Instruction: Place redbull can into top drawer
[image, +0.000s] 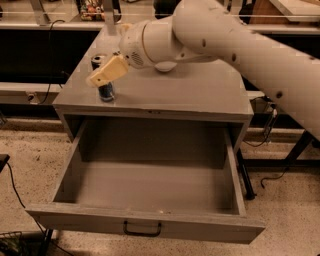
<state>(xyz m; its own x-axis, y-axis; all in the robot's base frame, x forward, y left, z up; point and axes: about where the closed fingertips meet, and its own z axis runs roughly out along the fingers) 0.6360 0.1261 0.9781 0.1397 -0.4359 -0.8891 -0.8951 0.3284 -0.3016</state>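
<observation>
Reaching for the redbull can (106, 92) just behind the gripper (106, 73), we do not hold it yet; the gripper is open.

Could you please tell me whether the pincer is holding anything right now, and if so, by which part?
It is holding nothing: the pincer is open and covers the middle of the redbull can, which stands on the cabinet top.
</observation>
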